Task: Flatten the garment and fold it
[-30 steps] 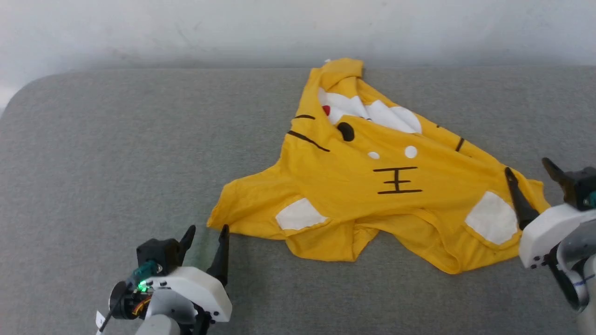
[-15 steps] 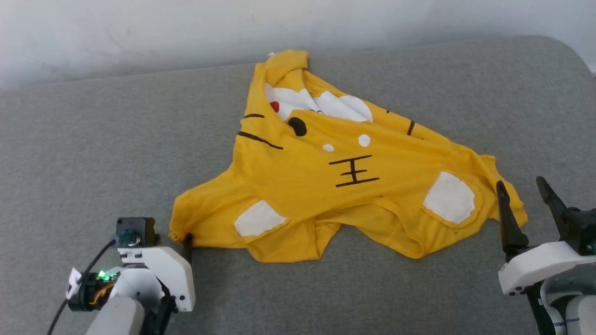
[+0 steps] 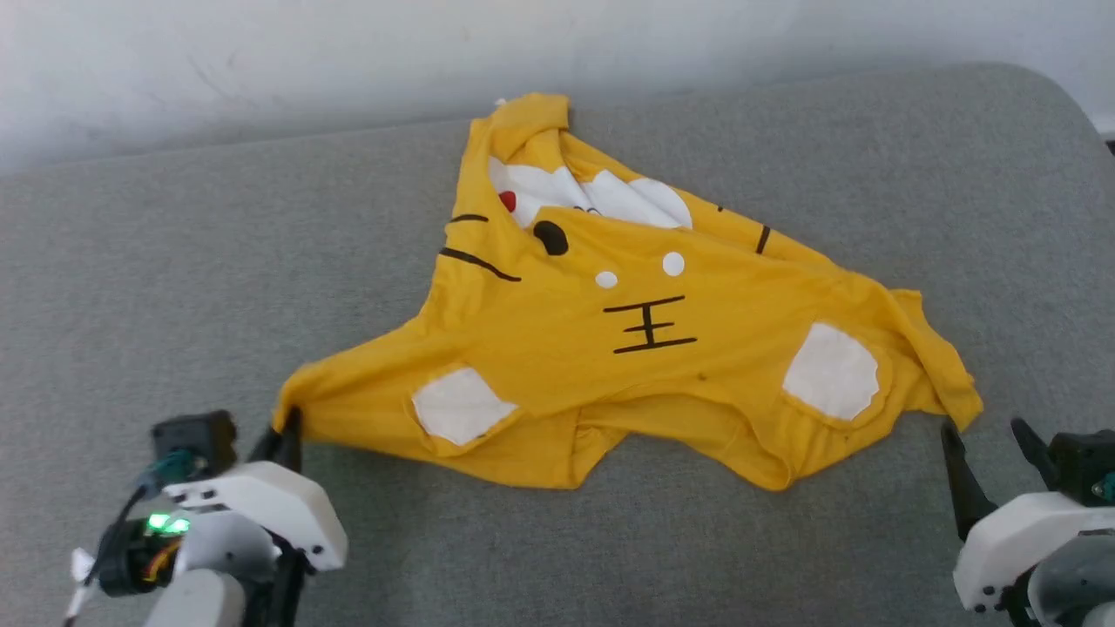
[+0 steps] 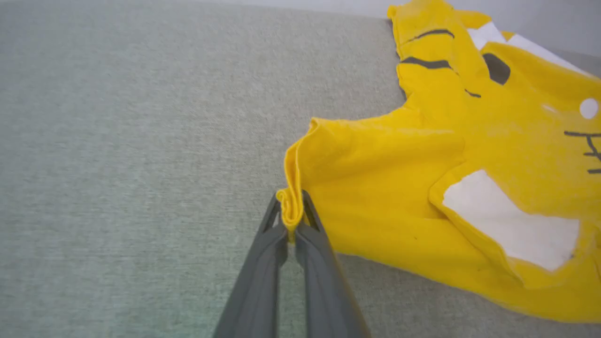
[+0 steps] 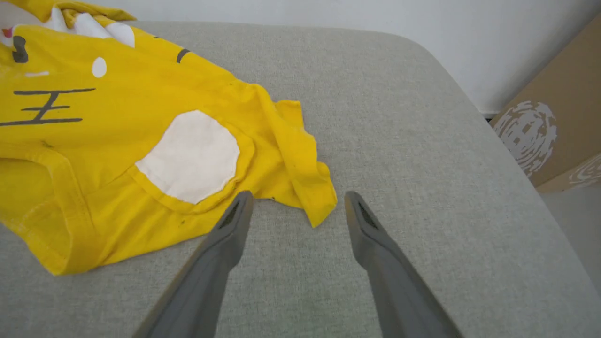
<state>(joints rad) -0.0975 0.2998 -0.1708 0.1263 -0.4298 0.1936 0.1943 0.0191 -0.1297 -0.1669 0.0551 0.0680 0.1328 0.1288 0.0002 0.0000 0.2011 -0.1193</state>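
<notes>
The left gripper (image 4: 291,220) has pinched a corner of the shirt (image 3: 540,340) and begun to drag it outward; the right gripper (image 3: 982,428) gapes wide nearby.

The left gripper (image 4: 291,213) is clamped, both fingers pressed together on a fold of the garment's (image 4: 385,188) edge at their tips. The right gripper (image 5: 298,197) holds its fingers wide apart, a garment corner lying between the tips.

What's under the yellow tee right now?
Grey padded surface, visible all round the garment. What lies directly beneath is covered by cloth. Left gripper has its jaws shut on one corner.
</notes>
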